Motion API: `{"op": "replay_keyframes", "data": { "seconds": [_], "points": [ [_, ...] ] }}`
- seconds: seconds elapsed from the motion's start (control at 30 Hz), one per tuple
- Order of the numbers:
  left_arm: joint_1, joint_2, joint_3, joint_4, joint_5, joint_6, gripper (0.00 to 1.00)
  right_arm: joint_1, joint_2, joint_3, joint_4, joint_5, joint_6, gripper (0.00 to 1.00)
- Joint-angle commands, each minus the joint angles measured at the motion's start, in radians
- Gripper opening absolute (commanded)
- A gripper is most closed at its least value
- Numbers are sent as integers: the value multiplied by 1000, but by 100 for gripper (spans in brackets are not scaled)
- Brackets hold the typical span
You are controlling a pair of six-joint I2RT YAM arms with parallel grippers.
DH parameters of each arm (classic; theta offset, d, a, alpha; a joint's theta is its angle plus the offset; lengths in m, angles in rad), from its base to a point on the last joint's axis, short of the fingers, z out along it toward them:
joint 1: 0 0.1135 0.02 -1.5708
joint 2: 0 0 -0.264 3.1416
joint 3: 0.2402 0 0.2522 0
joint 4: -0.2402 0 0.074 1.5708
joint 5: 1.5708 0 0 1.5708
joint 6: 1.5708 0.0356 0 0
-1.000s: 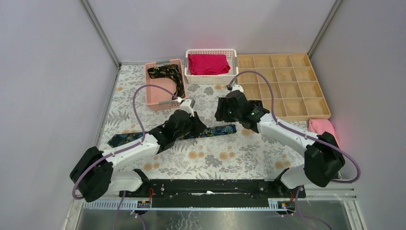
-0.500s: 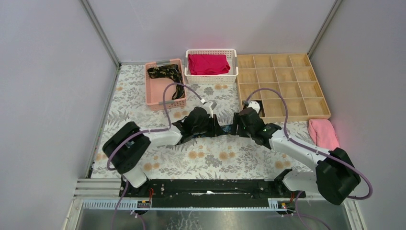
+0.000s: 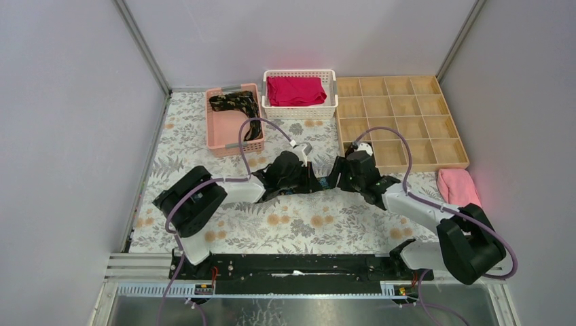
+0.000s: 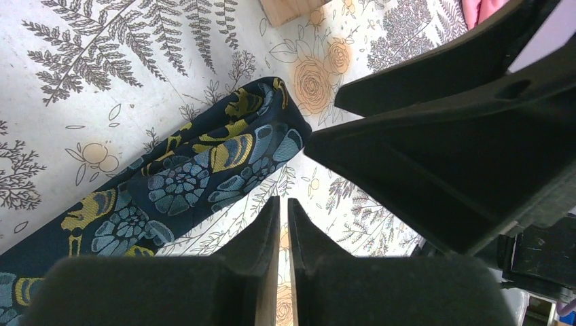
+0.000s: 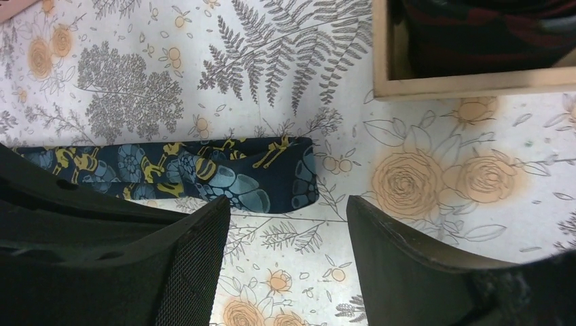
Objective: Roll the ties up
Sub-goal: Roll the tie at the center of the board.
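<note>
your right claw point(image 5: 285, 214) hangs with jaws apart over the tie point(image 5: 204, 173) end at centre frame, likely to start the roll, while your left claw point(image 4: 284, 207) sits beside it, closed together and empty.

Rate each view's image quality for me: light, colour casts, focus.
Top external: even soft light, sharp; red tint on the back wall above the red cloth and on the right wall by the pink towel. Left wrist: tie and tablecloth sharp, left gripper's fingers a featureless black. Right wrist: tie pattern crisp, right gripper's fingers dark, mesh on one readable.
</note>
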Motion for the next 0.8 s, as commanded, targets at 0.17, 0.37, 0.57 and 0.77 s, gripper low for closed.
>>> {"op": "replay_keyframes", "data": {
  "seconds": [0.17, 0.37, 0.57, 0.77],
  "points": [
    [-3, -67, 21, 6, -41, 30, 14, -54, 88, -34, 144, -109, 17, 73],
    [1, -1, 18, 34, -62, 39, 14, -80, 142, -44, 205, -198, 31, 73],
    [9, 47, 16, 47, -103, 54, 13, -86, 168, -52, 241, -234, 38, 72],
    [22, 62, 14, 21, -144, 83, 13, -88, 198, -27, 242, -247, 32, 72]
  ]
}}
